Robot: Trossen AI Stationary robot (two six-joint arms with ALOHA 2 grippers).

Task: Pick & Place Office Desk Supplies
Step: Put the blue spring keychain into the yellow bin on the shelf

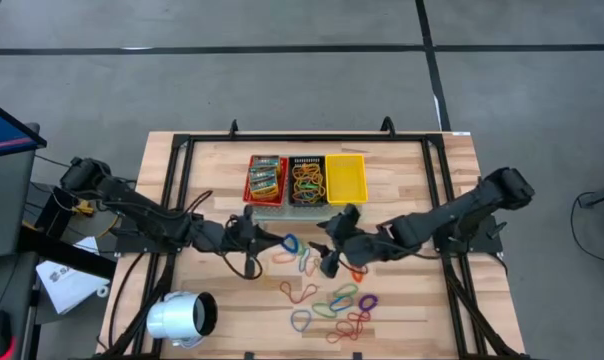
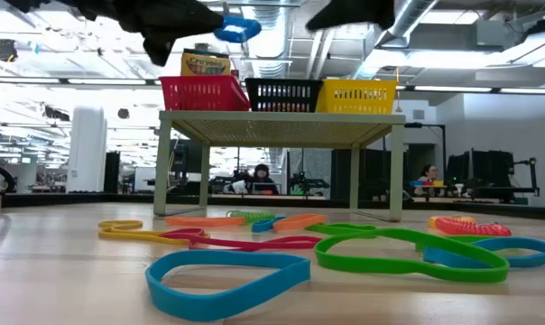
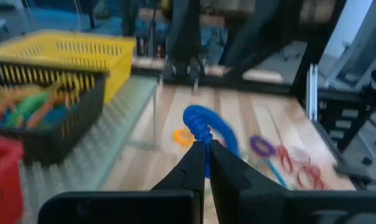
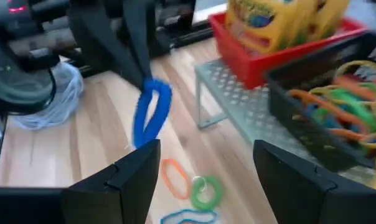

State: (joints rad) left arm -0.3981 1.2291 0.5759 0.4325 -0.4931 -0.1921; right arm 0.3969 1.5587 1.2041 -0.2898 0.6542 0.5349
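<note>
My left gripper (image 1: 274,240) is shut on a blue rubber band (image 1: 288,243) in the air at mid-table, in front of the baskets. The low view shows this band (image 2: 236,29) well above the tabletop. My right gripper (image 1: 330,252) hovers open just to the band's right and touches nothing. The band (image 4: 152,112) shows just beyond its left finger's tip in the right wrist view. Many coloured rubber bands (image 1: 334,302) lie flat on the wood nearer the front edge. Green-yellow printed packets (image 1: 266,178) lie in the red basket (image 1: 251,190). My left gripper pinches the blue band at one end of its loop (image 3: 204,138) between the two fingertips (image 3: 191,163). The fingers reach out roughly level from the table's left. The band is lifted clear of the table, and its loop (image 3: 208,121) sticks out past the fingertips.
Red, black (image 1: 307,180) and yellow (image 1: 346,177) mesh baskets stand side by side on a perforated metal stand (image 2: 281,122) at the far middle. The black one holds rubber bands. A white cylinder (image 1: 182,318) lies at the near left corner. Black frame rails (image 1: 172,200) border the table.
</note>
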